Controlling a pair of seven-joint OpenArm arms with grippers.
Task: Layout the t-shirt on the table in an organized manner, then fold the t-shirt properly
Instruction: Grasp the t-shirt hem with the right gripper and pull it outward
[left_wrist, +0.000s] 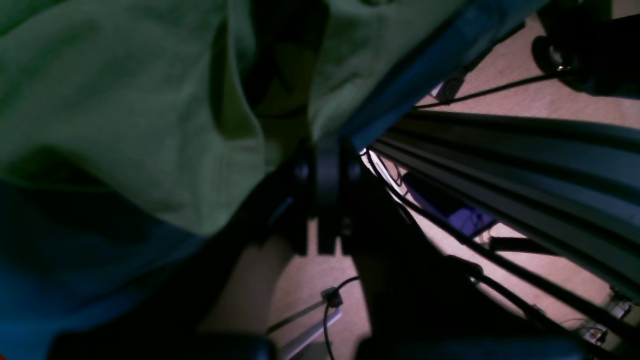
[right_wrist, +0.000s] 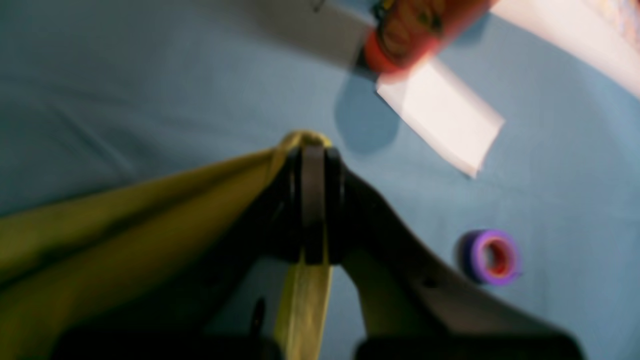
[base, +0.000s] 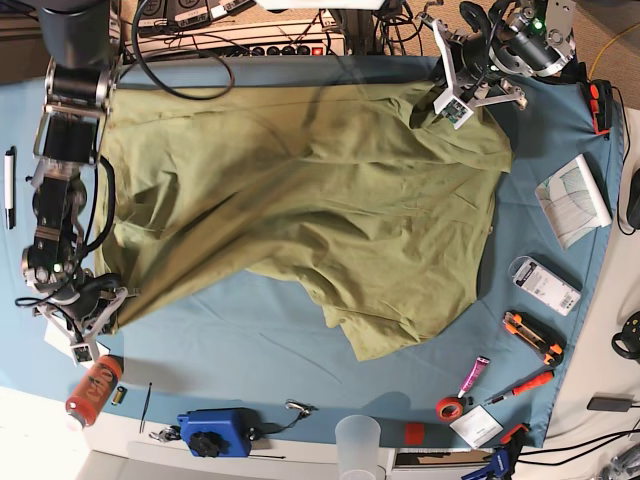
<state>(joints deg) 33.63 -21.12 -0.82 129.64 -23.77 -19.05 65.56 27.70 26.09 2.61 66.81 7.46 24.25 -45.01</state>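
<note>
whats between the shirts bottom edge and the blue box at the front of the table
Only bare blue table cloth lies between the t-shirt and the blue box, apart from a small clip nearby; the base view shows it.

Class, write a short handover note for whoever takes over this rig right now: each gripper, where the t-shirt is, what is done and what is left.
Left gripper: shut on the t-shirt, at the far edge of the table.
Right gripper: shut on the t-shirt's edge, at the near corner on the other side.
T-shirt: mostly spread on the table between the two grips, wrinkled, its loose end bunched toward the middle front.
Done: both grips taken.
Left: pull it flat and square, then fold.
</note>
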